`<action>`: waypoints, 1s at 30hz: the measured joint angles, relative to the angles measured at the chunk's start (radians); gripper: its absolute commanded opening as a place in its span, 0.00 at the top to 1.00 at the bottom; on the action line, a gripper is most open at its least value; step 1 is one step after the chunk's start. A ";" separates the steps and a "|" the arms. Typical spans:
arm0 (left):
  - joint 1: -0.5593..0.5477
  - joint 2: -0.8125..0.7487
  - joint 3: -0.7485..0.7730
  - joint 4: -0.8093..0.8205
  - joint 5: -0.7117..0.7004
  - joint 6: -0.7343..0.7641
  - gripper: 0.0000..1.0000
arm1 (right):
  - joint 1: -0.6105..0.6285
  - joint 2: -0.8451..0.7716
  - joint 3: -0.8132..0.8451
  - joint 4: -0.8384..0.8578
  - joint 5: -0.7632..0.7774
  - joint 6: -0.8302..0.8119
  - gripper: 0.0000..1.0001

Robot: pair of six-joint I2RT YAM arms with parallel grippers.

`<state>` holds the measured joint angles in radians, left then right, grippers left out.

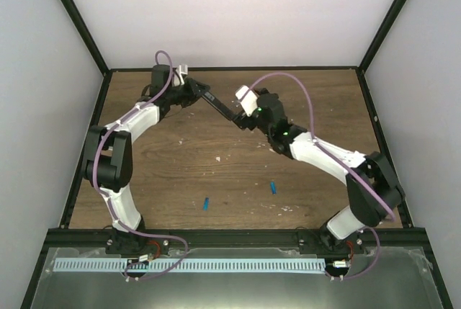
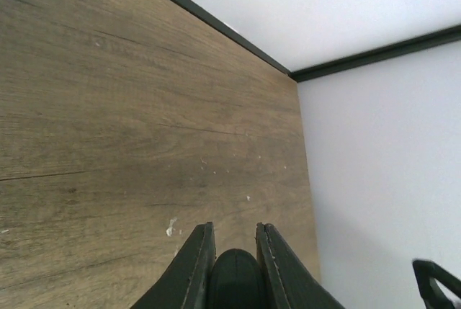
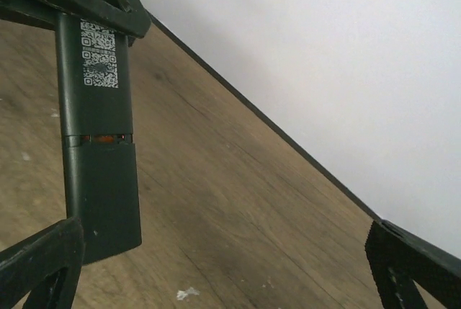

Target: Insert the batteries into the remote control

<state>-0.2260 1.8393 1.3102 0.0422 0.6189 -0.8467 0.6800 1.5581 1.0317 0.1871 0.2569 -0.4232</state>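
Observation:
My left gripper [image 1: 197, 93] is shut on one end of the slim black remote control [image 1: 220, 108] and holds it above the far middle of the table. In the left wrist view the fingers [image 2: 204, 251] pinch its rounded end [image 2: 236, 280]. In the right wrist view the remote [image 3: 97, 143] hangs down with a QR label and a thin gap at its back cover. My right gripper [image 3: 223, 273] is wide open, its left finger [image 3: 43, 266] beside the remote's free end. Two blue batteries [image 1: 206, 203] [image 1: 273, 187] lie on the table near the front, away from both grippers.
The wooden table [image 1: 324, 93] has a black frame and white walls on three sides. Pale specks of debris [image 1: 218, 158] lie on the wood, also showing in the wrist views [image 3: 187, 293] [image 2: 171, 228].

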 measured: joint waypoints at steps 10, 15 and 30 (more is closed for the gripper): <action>0.029 0.000 -0.077 0.143 0.248 0.070 1.00 | -0.111 -0.093 -0.098 -0.072 -0.434 0.018 0.04; 0.029 0.000 -0.103 0.206 0.320 0.074 1.00 | -0.109 -0.081 -0.092 -0.112 -0.580 0.014 0.09; 0.029 0.000 -0.134 0.318 0.362 0.074 1.00 | -0.109 0.039 -0.004 -0.207 -0.630 0.014 0.16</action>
<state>-0.1970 1.8393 1.1759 0.3603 0.9806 -0.7731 0.5709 1.5974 1.0275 -0.0196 -0.3733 -0.4091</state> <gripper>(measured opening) 0.143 0.865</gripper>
